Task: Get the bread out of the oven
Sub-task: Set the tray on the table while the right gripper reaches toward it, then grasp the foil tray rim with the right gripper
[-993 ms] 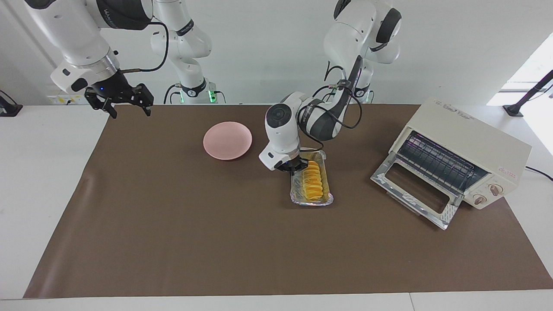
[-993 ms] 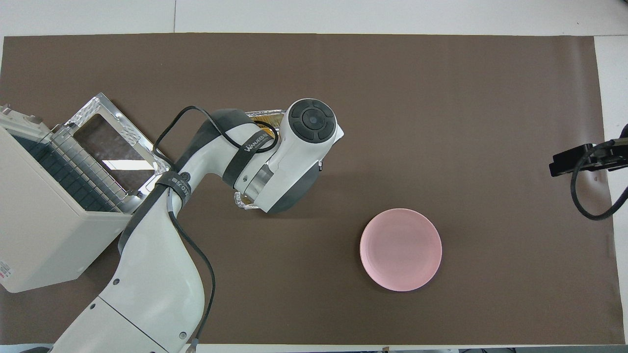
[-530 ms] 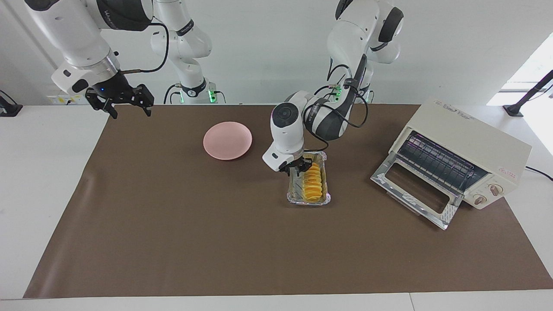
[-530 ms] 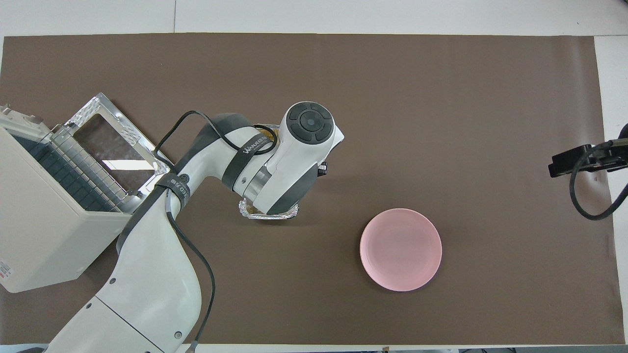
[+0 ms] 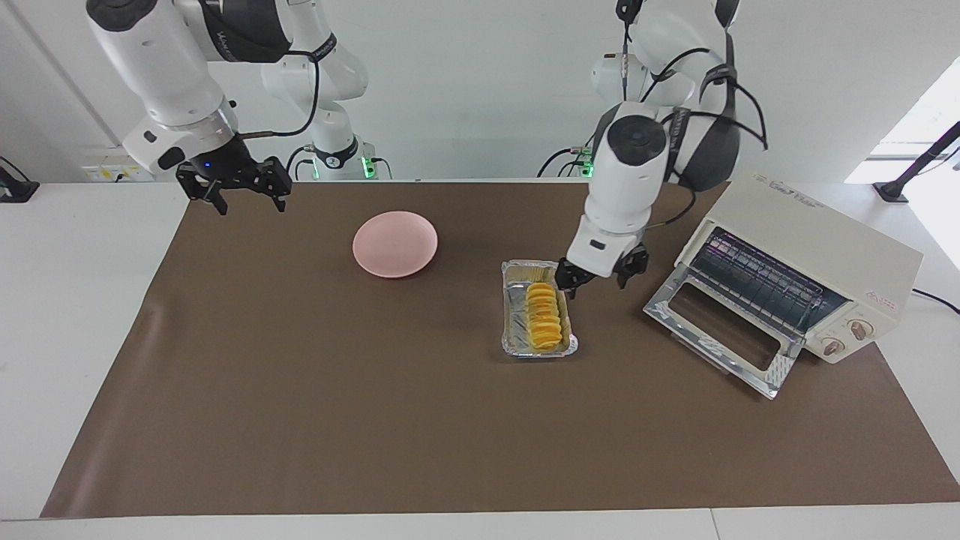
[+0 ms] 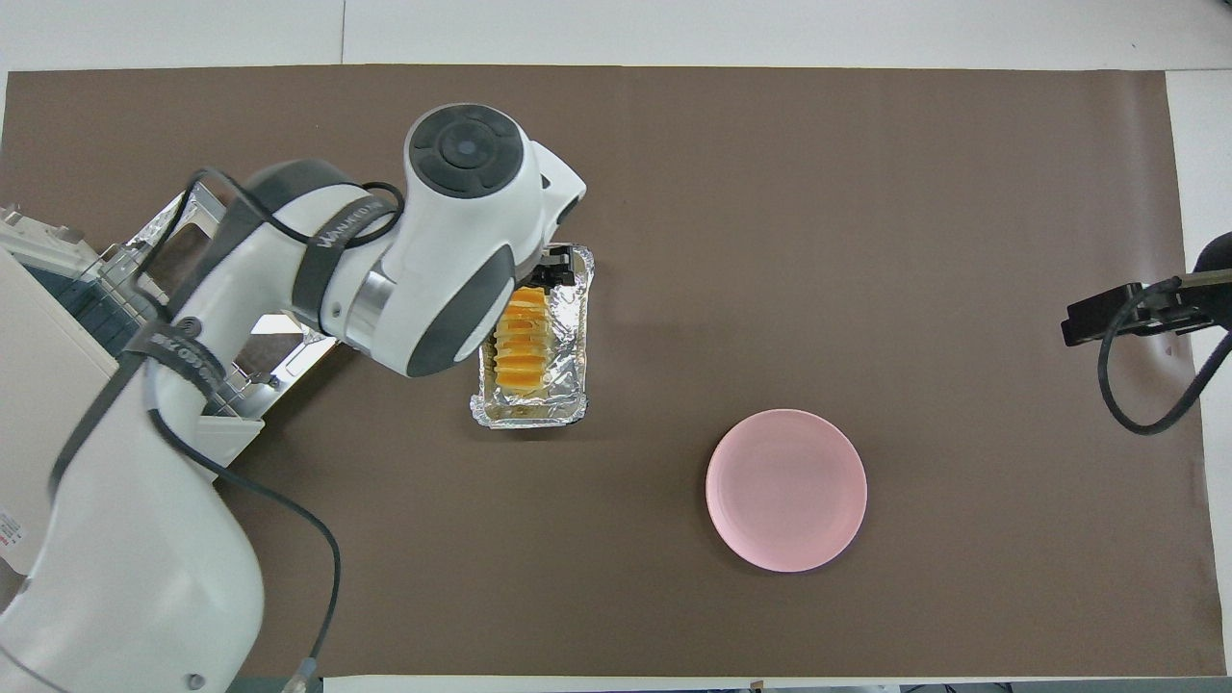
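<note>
The bread [image 5: 543, 315] [image 6: 525, 345], a ridged golden-yellow loaf, lies in a crinkled foil tray [image 5: 538, 351] [image 6: 580, 322] on the brown mat, outside the oven [image 5: 817, 240] [image 6: 67, 462]. The oven's glass door [image 5: 712, 330] hangs open toward the tray and only a wire rack shows inside. My left gripper [image 5: 598, 280] hangs open and holds nothing, well above the mat between the tray and the oven door. In the overhead view the wrist hides it except for one finger [image 6: 553, 272]. My right gripper [image 5: 244, 196] [image 6: 1107, 318] waits open over the mat's edge at the right arm's end.
A round pink plate [image 5: 395, 243] [image 6: 786, 489] sits on the mat, nearer to the robots than the tray and toward the right arm's end. The oven stands angled at the left arm's end, and its lowered door juts out over the mat.
My left gripper opened, let go of the foil tray, rose and swung toward the oven. The tray shifted slightly and rests on the mat. The right gripper drifted a little toward the plate.
</note>
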Robot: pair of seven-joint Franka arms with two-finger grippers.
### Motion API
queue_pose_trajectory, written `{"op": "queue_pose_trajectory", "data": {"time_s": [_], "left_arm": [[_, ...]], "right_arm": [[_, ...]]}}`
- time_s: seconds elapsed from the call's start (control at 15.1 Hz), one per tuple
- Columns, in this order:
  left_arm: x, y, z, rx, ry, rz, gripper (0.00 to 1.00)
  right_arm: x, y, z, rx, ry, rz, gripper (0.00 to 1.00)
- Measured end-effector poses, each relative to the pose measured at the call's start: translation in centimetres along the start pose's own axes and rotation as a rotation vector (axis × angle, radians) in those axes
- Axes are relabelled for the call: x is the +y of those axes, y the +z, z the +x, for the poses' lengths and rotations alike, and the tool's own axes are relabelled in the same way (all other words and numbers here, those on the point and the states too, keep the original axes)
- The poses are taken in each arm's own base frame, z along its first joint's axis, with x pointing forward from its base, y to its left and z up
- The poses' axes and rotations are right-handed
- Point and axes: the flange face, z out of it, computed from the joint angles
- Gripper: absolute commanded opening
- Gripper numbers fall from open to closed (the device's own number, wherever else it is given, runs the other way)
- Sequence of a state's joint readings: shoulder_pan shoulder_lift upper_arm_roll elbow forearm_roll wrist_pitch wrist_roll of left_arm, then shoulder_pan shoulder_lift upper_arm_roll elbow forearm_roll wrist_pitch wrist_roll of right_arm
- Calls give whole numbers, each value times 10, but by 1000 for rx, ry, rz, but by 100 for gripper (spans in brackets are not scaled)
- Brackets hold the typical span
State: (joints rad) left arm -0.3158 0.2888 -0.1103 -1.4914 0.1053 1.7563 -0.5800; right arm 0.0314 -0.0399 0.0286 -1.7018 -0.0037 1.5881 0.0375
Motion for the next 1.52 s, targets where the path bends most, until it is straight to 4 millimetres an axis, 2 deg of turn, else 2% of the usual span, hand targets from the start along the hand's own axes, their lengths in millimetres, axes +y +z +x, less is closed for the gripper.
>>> {"op": "queue_pose_trajectory", "data": {"time_s": [0.26, 0.4, 0.66, 0.86, 0.93, 1.06, 1.13, 1.26, 1.39, 1.52], "left_arm": [[-112, -46, 25, 14, -106, -20, 100], [-157, -59, 30, 9, -138, -41, 100], [-192, -50, 24, -91, -75, -10, 100], [-236, -39, 23, -153, 8, -5, 100], [-245, -36, 21, -168, 17, -6, 100], [-245, -28, 10, -199, 38, -2, 100], [-240, -25, 2, -220, 49, 3, 100], [-228, -22, -15, -256, 75, 14, 100], [-223, -24, -32, -267, 88, 22, 100], [-226, -26, -40, -248, 86, 22, 100]], "right_arm": [[-90, 29, 18, 34, 64, 3, 100], [-143, 52, 28, 40, 80, 6, 100], [-226, 98, 47, 39, 111, 11, 100], [-278, 130, 63, 19, 172, 3, 100], [-300, 146, 66, 13, 197, -1, 100], [-335, 179, 72, 13, 228, -1, 100], [-344, 192, 76, 17, 235, 3, 100], [-349, 209, 83, 19, 238, 8, 100], [-362, 225, 78, 2, 229, 2, 100], [-372, 233, 74, 3, 223, 3, 100]]}}
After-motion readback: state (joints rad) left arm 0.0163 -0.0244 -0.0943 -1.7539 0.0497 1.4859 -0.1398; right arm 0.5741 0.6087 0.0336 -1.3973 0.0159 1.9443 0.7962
